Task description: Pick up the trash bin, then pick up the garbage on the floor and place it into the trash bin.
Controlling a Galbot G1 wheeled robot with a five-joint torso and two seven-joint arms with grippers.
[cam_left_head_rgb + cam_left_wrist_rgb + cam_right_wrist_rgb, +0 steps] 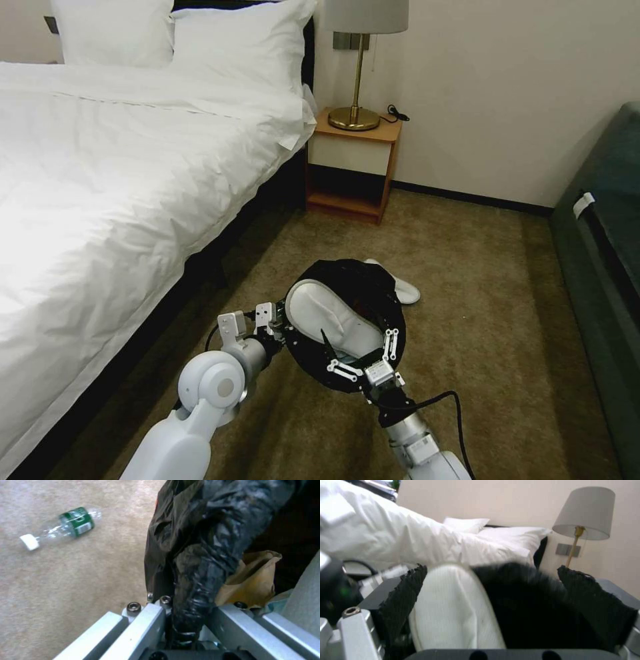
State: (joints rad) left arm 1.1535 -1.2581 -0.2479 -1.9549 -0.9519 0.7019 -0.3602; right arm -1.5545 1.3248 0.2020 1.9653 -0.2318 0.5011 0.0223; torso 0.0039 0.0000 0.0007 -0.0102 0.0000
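Observation:
The trash bin [373, 287], lined with a glossy black bag [213, 537], hangs tilted above the carpet. My left gripper [270, 320] is shut on its rim, the bag pinched between its fingers [150, 620]. A white slipper [327, 317] lies across the bin's mouth, and a brown paper bag [256, 577] sits inside. My right gripper [363, 350] hovers open over the bin's near rim, its black pads [403, 592] spread wide with the slipper [453, 610] beside one of them. A second white slipper [403, 290] lies on the floor just behind the bin. A green-labelled bottle [63, 527] lies on the carpet.
A white bed [113, 173] runs along the left. A wooden nightstand [353, 167] with a brass lamp [357, 80] stands at the far wall. A dark green sofa [607, 267] lines the right side. Open carpet [487, 320] lies between them.

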